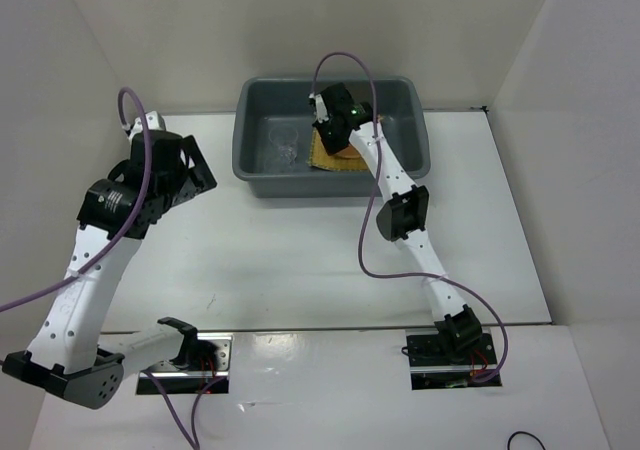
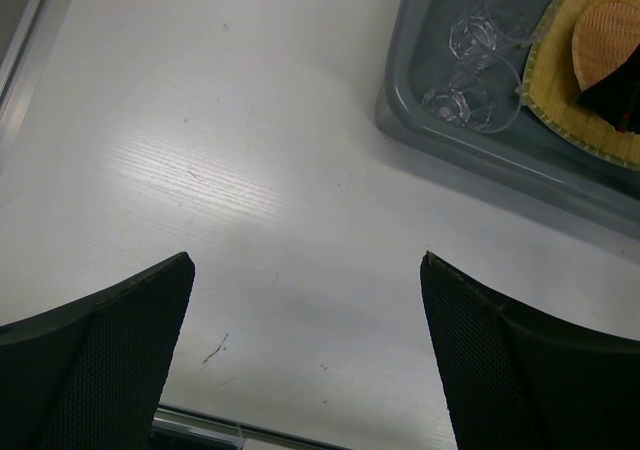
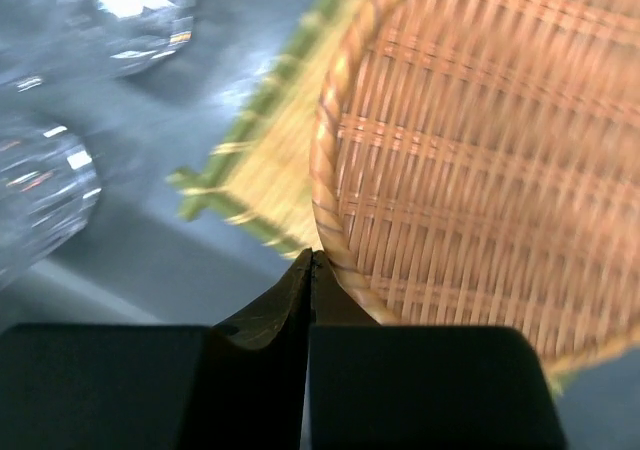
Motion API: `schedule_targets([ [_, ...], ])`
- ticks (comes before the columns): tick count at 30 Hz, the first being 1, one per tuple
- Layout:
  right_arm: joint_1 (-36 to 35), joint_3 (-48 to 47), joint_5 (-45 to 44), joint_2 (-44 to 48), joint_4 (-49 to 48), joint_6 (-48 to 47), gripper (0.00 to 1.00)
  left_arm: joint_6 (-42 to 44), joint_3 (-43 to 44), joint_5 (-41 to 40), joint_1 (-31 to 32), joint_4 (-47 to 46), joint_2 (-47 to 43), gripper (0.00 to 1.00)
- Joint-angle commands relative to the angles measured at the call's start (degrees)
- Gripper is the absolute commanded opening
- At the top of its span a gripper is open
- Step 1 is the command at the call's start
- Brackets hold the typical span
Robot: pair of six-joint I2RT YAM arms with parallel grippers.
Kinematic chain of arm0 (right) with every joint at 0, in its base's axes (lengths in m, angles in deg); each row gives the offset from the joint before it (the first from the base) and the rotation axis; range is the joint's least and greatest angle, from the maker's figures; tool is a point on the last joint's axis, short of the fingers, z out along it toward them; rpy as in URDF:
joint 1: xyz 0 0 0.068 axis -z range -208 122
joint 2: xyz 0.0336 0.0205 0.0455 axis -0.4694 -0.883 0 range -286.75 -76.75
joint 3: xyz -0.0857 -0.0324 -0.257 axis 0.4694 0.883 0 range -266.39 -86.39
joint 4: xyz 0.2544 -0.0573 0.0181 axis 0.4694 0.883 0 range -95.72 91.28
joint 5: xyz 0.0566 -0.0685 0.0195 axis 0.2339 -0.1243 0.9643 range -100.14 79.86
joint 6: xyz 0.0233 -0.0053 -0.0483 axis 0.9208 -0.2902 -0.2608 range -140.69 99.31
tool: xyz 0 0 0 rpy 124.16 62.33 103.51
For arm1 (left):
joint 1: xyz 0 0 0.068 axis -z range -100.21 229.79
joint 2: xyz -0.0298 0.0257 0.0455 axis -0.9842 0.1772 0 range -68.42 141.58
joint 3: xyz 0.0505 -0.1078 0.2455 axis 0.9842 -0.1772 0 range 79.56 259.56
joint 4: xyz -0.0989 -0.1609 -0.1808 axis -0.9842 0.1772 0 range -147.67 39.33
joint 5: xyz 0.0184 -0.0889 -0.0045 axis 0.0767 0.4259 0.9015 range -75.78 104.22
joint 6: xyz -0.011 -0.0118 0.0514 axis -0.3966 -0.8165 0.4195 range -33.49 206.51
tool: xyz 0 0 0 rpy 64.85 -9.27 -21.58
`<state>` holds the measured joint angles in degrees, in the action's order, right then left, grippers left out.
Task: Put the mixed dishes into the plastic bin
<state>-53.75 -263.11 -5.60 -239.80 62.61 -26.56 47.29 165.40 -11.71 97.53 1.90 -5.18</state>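
Now left jaws gape empty; right jaws, closed, sit by tray [image 3: 480, 160], glasses [image 2: 465, 98].

Dishes half seen
Tray [image 3: 470, 170] runs off the edge; glasses [image 3: 55, 185] blurred; mat [image 1: 323, 156] mostly under right arm [image 1: 393, 175].

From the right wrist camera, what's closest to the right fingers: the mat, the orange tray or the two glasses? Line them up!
1. Orange tray: right beside the right fingers, on their right.
2. Mat: under the tray, centre.
3. Glasses: far left.
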Motion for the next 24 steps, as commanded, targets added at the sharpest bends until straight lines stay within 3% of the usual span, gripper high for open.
schedule_targets([
  [1,-0.4,-2.7,-12.9,-0.6,-4.4,1.4,0.0,0.3,-0.5,0.4,-0.3,-0.7,-1.3,1.0],
  [3,-0.4,-2.7,-17.6,-0.6,-5.0,2.0,0.0,0.3,-0.5,0.4,-0.9,-0.2,-1.8,1.0],
  [7,0.2,-2.7,-19.0,-0.6,-6.1,2.5,0.0,0.3,-1.0,0.4,-0.9,-0.2,-2.4,1.0],
  [15,0.7,-2.7,-4.7,4.7,-5.5,2.5,0.02,0.3,-1.6,0.9,-0.9,-0.2,-3.0,1.0],
  [16,0.7,-2.7,-3.5,5.6,-4.9,2.0,0.06,0.3,-1.6,1.4,-0.9,-0.2,-3.0,1.0],
  [19,1.2,-2.7,1.4,10.7,-2.4,1.0,0.75,0.3,-2.9,3.7,-0.9,-1.0,-3.6,1.0],
  [20,1.2,-2.7,2.8,12.3,-1.6,0.3,0.91,0.9,-4.4,4.3,-0.9,-1.7,-4.4,1.0],
  [21,1.2,-2.7,4.2,15.4,-0.7,0.2,0.98,0.9,-5.4,4.9,-1.4,-3.3,-5.8,1.0],
  [24,1.8,-2.7,8.6,20.9,2.8,2.3,0.98,0.9,-11.5,6.2,-1.4,-8.3,-10.6,1.0],
])
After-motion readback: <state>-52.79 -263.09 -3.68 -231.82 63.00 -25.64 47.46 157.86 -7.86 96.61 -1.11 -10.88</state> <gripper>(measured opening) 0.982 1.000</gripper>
